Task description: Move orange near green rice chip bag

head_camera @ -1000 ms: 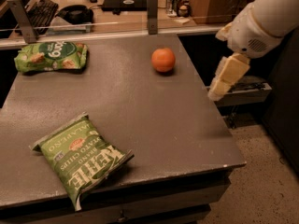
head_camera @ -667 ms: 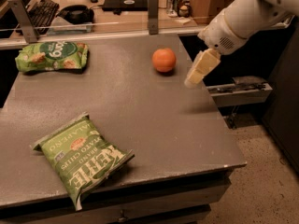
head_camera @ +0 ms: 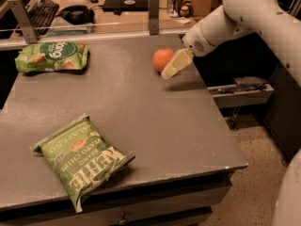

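The orange is a small round fruit resting on the far right part of the grey table. The green rice chip bag lies flat at the table's far left corner. My gripper hangs at the end of the white arm, just right of the orange and close beside it, above the table. I see no contact between gripper and orange.
A green Kettle potato chip bag lies at the near left of the table. A desk with a keyboard, headphones and cans stands behind the table's back rail. A grey shelf sticks out on the right, below the arm.
My arm and gripper have moved left and over the table's right edge, ending right beside the orange. The orange and both bags have not moved.
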You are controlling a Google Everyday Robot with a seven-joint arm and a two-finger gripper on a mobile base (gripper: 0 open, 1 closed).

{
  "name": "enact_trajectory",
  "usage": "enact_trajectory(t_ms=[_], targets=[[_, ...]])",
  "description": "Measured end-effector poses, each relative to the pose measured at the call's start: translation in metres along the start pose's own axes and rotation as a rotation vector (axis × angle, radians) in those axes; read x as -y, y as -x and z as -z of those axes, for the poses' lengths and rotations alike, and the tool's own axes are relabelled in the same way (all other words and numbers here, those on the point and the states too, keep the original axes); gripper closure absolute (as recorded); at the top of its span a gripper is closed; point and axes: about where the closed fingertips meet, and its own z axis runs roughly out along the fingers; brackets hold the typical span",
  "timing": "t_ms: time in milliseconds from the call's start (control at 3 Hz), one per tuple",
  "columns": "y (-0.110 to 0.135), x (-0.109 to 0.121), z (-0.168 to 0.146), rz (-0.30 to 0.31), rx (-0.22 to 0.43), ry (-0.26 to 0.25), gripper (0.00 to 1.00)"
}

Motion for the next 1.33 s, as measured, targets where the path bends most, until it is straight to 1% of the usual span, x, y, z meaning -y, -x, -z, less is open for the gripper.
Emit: enact_trajectory(t_ms=[333, 667, 1000, 1333], targets=[[0.006, 0.009, -0.030, -0.090, 0.041, 0.040, 0.03], [0.011, 0.006, -0.041, -0.127, 0.053, 0.077, 0.26], [0.016, 0.004, -0.036, -0.137, 0.084, 0.091, 0.49], [0.033, 0.004, -0.008, -0.119, 0.150, 0.066, 0.72]])
